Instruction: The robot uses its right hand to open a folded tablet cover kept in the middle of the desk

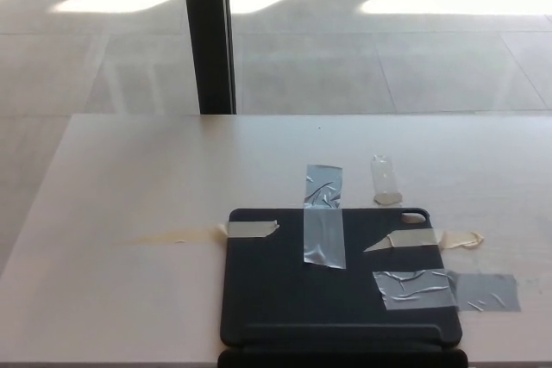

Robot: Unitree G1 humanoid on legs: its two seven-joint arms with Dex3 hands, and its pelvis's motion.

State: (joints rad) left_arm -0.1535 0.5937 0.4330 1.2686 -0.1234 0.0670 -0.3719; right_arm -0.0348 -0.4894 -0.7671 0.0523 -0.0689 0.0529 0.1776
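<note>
The dark tablet cover [285,290] lies flat and opened out on the pale desk [129,187], near its front edge. Strips of grey tape [323,221] and beige tape [250,229] hold its far and right edges to the desk. Another crinkled grey strip [444,290] crosses its right edge. A fold line runs across the cover close to the bottom of the head view. Neither of my hands shows in the picture.
A small clear strip of tape [385,180] sticks to the desk just beyond the cover. A black post [207,32] stands behind the desk's far edge, with a sunlit tiled floor [388,40] beyond it.
</note>
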